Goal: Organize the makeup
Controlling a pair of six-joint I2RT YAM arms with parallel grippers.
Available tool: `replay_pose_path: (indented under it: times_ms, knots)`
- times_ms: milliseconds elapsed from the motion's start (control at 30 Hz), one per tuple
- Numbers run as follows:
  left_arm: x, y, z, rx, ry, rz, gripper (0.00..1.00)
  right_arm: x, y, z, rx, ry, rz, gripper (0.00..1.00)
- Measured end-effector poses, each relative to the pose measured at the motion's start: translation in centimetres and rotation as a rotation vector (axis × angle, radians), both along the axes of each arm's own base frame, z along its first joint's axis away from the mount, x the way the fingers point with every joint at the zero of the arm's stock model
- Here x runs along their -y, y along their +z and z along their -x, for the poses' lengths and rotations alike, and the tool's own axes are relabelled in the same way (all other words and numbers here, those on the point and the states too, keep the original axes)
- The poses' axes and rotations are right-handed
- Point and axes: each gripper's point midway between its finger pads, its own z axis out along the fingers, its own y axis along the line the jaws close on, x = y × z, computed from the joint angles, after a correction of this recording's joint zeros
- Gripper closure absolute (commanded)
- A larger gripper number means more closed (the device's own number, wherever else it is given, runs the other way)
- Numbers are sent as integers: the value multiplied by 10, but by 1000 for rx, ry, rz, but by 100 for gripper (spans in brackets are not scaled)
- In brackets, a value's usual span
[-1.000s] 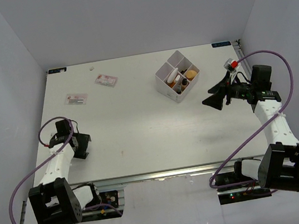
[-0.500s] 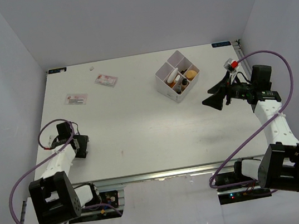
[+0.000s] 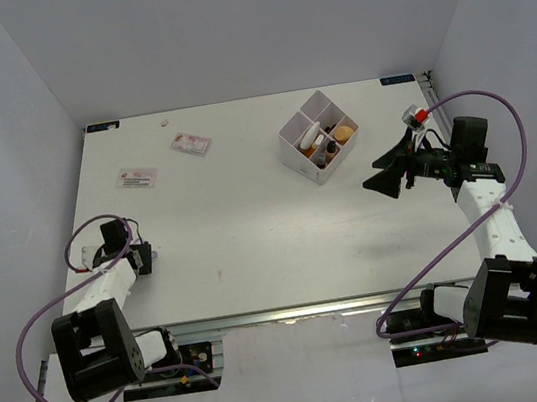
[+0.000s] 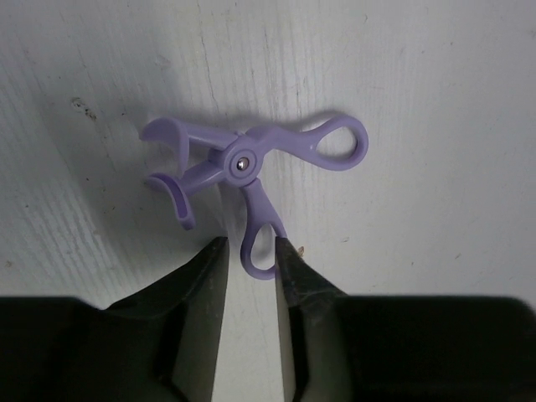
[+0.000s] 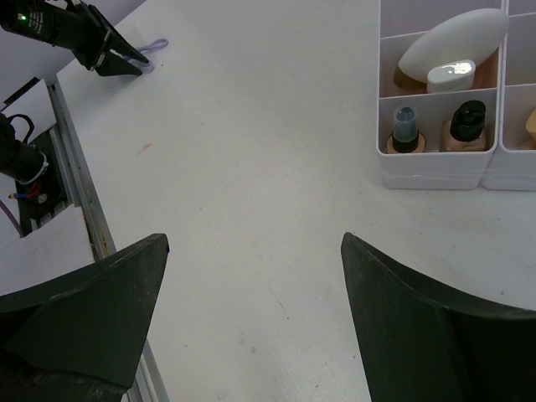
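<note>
While the purple eyelash curler (image 4: 247,163) lies flat on the table (image 3: 253,234) near its front left corner, well apart from the white box (image 3: 301,158), we have the left gripper (image 4: 249,253) set down over just one of its handle loops. The jaws stand narrowly apart with that loop between them; one finger looks to be at the loop's edge, while a strip of bare table shows on the other side, so we judge that nothing is pinched yet. The right gripper (image 5: 255,243) hangs with its jaws spread wide and empty just to the right of the box, where an egg-shaped sponge (image 5: 452,42) and a dark-capped bottle (image 5: 466,121) already sit in their compartments.

Our main worry is the hold itself. A thin, rounded loop could squirt out from between the fingers as they meet. Because the curler hinges on its rivet and we would hold only one handle, the other half may swing, and the heavy head end may droop on lifting. Fingertips this low could also scrape the table or shove the curler sideways. Later, such a wide piece might catch on the box rim
</note>
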Motion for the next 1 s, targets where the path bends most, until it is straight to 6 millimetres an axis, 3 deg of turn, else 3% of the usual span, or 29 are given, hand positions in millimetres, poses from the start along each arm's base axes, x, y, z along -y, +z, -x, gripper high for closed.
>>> replay_pose_path:
  times_ms: [400, 567, 867, 1000]
  knots:
    - [5, 1, 3, 46, -12, 15, 97, 0, 0, 0, -1, 1, -1, 10]
    - [20, 20, -4, 139, -113, 38, 100, -1, -4, 3, -11, 0, -2, 10]
    - [80, 73, -34, 417, -548, 124, 100, -1, -6, 7, -11, -1, -1, 10]
    - [134, 112, -44, 590, -889, 163, 100, -1, -7, 6, -11, -7, 4, 10]
